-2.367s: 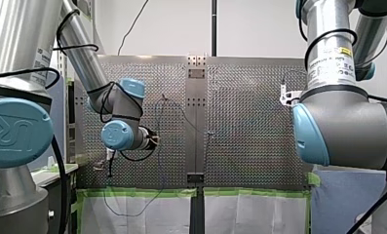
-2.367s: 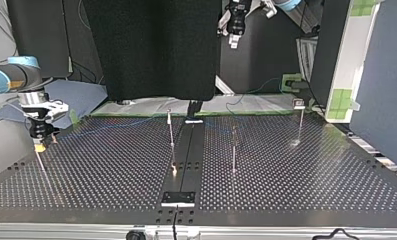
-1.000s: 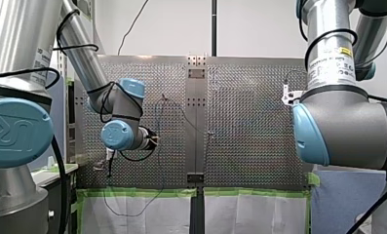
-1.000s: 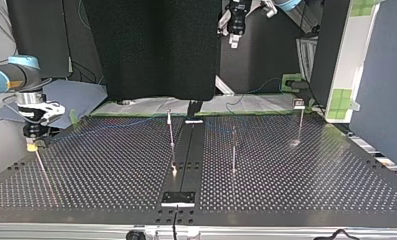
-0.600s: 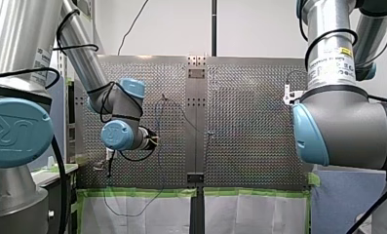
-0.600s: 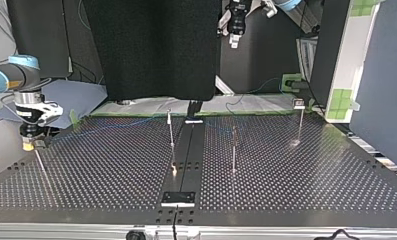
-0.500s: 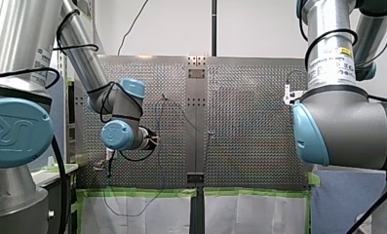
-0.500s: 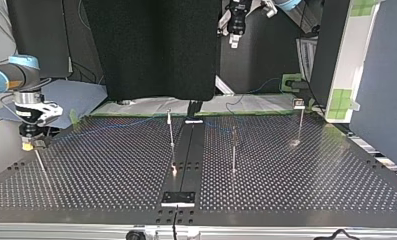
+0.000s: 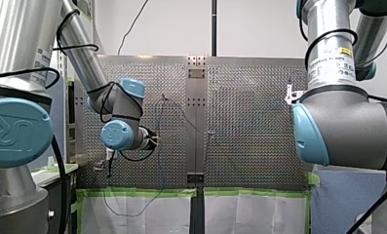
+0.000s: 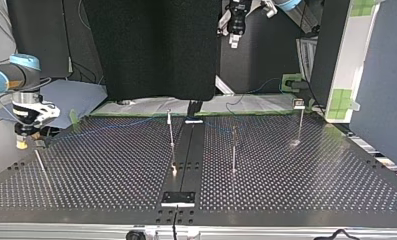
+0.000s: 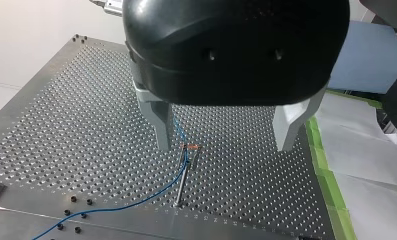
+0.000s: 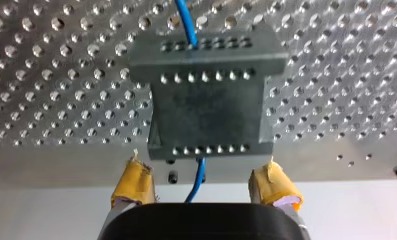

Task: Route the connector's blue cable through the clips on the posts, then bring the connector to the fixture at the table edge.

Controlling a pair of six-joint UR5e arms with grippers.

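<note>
A dark grey connector (image 12: 208, 110) sits on a post above the perforated plate by its edge, with the blue cable (image 12: 188, 22) running out of its far side. My right gripper (image 12: 206, 187) hovers just short of it, open, its yellow pads (image 12: 133, 180) clear of the block. At the top view's left this gripper (image 10: 21, 144) hangs beside the table's side edge. My left gripper (image 11: 226, 145) is open and high above a post clip (image 11: 190, 146) that holds the blue cable (image 11: 136, 200). In the top view it (image 10: 234, 42) hangs far behind the table.
Thin posts (image 10: 171, 131) (image 10: 233, 150) (image 10: 300, 122) stand on the perforated table (image 10: 311, 185), and another post (image 10: 38, 160) rises near my right gripper. A black strip (image 10: 186, 155) runs down the table's middle. Green tape and white sheets (image 9: 142, 207) line one edge.
My right gripper has drawn back from the connector toward the top view's left edge. My left arm has stayed still.
</note>
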